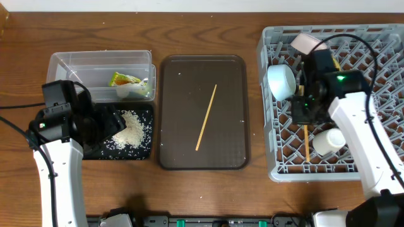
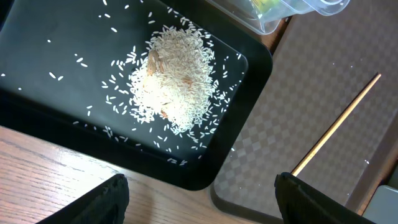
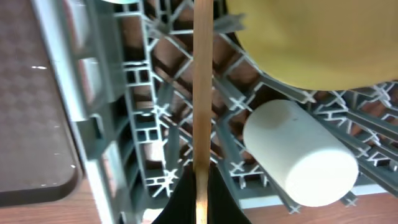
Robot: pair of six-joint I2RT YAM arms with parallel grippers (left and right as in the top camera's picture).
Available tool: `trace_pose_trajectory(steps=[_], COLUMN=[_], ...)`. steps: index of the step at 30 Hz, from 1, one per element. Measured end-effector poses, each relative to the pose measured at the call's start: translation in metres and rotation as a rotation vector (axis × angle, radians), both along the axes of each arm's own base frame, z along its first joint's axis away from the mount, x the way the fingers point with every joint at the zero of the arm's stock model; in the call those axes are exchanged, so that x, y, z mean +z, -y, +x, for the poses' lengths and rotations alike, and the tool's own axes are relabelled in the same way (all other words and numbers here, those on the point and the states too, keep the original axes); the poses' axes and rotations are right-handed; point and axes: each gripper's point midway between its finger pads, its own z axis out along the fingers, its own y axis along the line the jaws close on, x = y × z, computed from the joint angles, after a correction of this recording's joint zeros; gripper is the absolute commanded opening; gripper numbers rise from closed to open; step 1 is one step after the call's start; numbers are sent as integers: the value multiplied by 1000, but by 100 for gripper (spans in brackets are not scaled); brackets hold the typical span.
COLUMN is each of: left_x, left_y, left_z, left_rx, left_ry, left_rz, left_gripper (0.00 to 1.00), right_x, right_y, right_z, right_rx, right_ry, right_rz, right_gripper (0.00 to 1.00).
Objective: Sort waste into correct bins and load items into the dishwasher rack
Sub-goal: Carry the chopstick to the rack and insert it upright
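Right claw (image 3: 200,180) is pinched narrow on a thin wooden chopstick (image 3: 202,93), low over the large grey lattice dishwasher rack (image 3: 149,130). Best to lay it flat across the ribs, clear of the small white cup (image 3: 298,155) and round yellow plate (image 3: 323,43), so it can't slip through a gap. Left claw (image 2: 200,186) hangs wide and empty over the shallow black tray (image 2: 50,56) of white rice (image 2: 174,81); second chopstick (image 1: 206,117) lies on the brown serving tray (image 1: 183,145), mid wooden table (image 1: 202,25).

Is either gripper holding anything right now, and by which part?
The right gripper pinches a chopstick by its shaft, over the dishwasher rack; how near the end is hidden. The left gripper is open, empty.
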Motion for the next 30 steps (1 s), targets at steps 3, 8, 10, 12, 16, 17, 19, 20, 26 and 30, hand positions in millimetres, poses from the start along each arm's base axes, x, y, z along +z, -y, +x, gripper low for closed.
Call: trace_pose_trajectory(steps=[3,8,10,12,16,17,19,20,26,30], left_x=[0,0,0,0,0,0,0,0,0,0], left_y=[0,0,0,0,0,0,0,0,0,0], left_z=[0,0,0,0,0,0,0,0,0,0], left_rx=[0,0,0,0,0,0,0,0,0,0], left_ry=[0,0,0,0,0,0,0,0,0,0], left_rz=[0,0,0,0,0,0,0,0,0,0], left_gripper=[78,78,78,78,78,78,78,78,78,78], right_x=[-5,-20,-27,-31,-40,-42,-43,-42,-41,-41], right_y=[6,6,6,6,5,5,5,4,3,3], right_z=[-4,-7,-6,-6,-5,-5,-3,0,7,10], right_rx=[18,85,100,109,115,114,117,116,122,121], right_ry=[-20,-38,-37,-33,-28,-24,-17,-7,24,34], right_rz=[-8,-13,-14,-14,-12,-10,-10,-9,-6,-5], right_gripper=[1,1,1,1,11,18,29,30,32,34])
